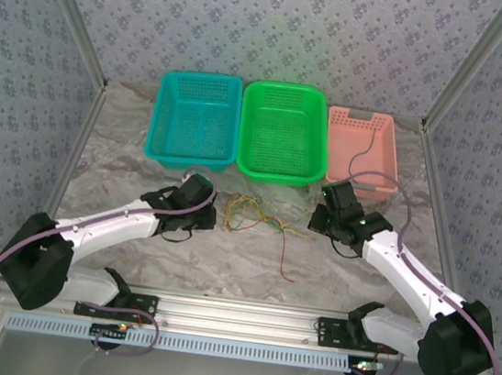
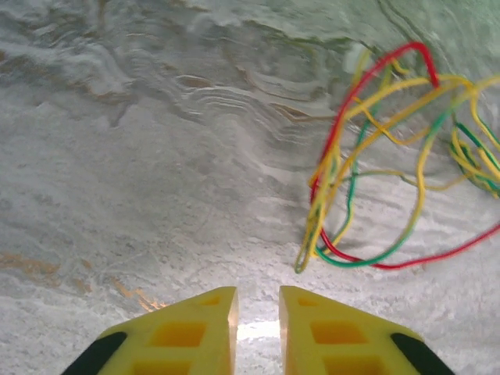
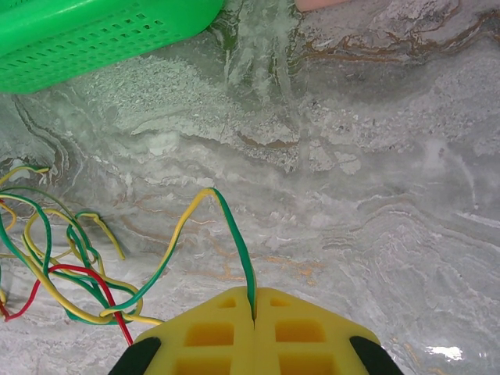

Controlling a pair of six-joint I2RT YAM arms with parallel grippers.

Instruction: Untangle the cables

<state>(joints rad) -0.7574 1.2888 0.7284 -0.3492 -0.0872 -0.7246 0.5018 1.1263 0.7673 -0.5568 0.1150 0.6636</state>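
- Cables (image 1: 249, 213): a loose tangle of yellow, green and red strands lying on the marbled table cover (image 1: 134, 163), between the two grippers and just in front of the green basket (image 1: 281, 131)
- Red strand (image 1: 284, 258): trails out of the tangle toward the near edge of the table, apart from both arms
- Left gripper (image 2: 258, 305): its yellow fingers stand a little apart with bare table cover showing in the gap and nothing held; in the left wrist view the tangle lies ahead and to the right of the tips, not touching them
- Right gripper (image 3: 253, 305): its fingers are pressed together on a green-and-yellow strand (image 3: 226, 226), which enters the seam between the tips, arches upward and runs down to the rest of the tangle at the left of the right wrist view
- Teal basket (image 1: 195, 120), green basket and pink basket (image 1: 362, 116): set side by side along the far side of the table, behind the cables; a thin dark wire (image 1: 357, 153) lies in the pink basket
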